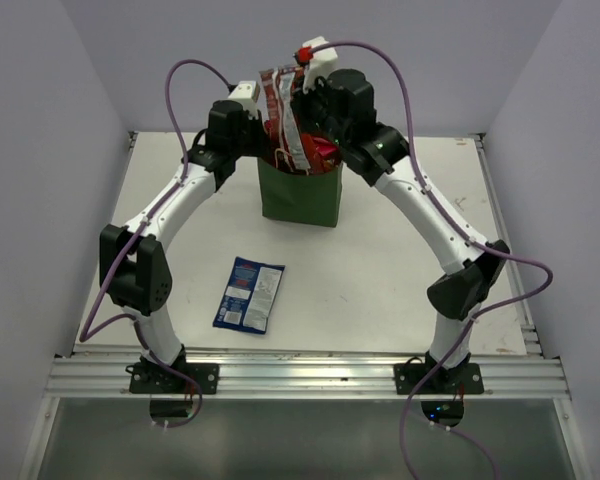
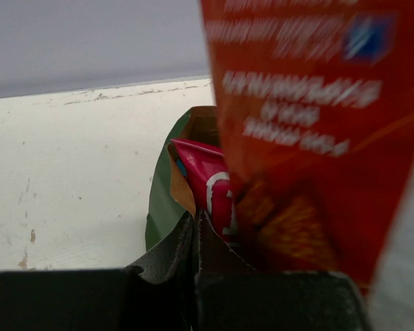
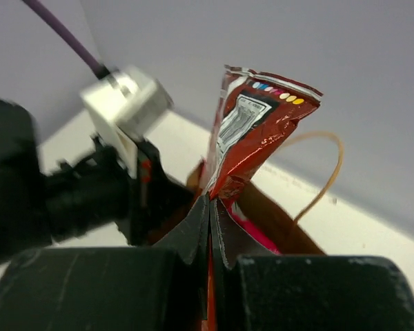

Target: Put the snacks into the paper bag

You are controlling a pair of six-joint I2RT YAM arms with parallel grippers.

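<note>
The dark green paper bag (image 1: 300, 195) stands upright at the back middle of the table. My right gripper (image 1: 300, 100) is shut on the orange-red packet (image 1: 283, 118) and holds it upright over the bag's mouth, its lower end inside. In the right wrist view the packet (image 3: 255, 131) rises from my shut gripper (image 3: 210, 203). My left gripper (image 1: 258, 140) is shut on the bag's left rim; in its wrist view (image 2: 195, 217) the green wall (image 2: 162, 200) meets the fingertips. A pink-red packet (image 2: 210, 179) sits inside the bag. The small blue packet (image 1: 250, 293) lies flat on the table.
A tan loop handle (image 3: 324, 172) stands up on the bag's far side. The left arm's wrist (image 3: 90, 193) is close beside the bag's mouth. Grey walls enclose the table on three sides; a metal rail (image 1: 300, 375) runs along the near edge.
</note>
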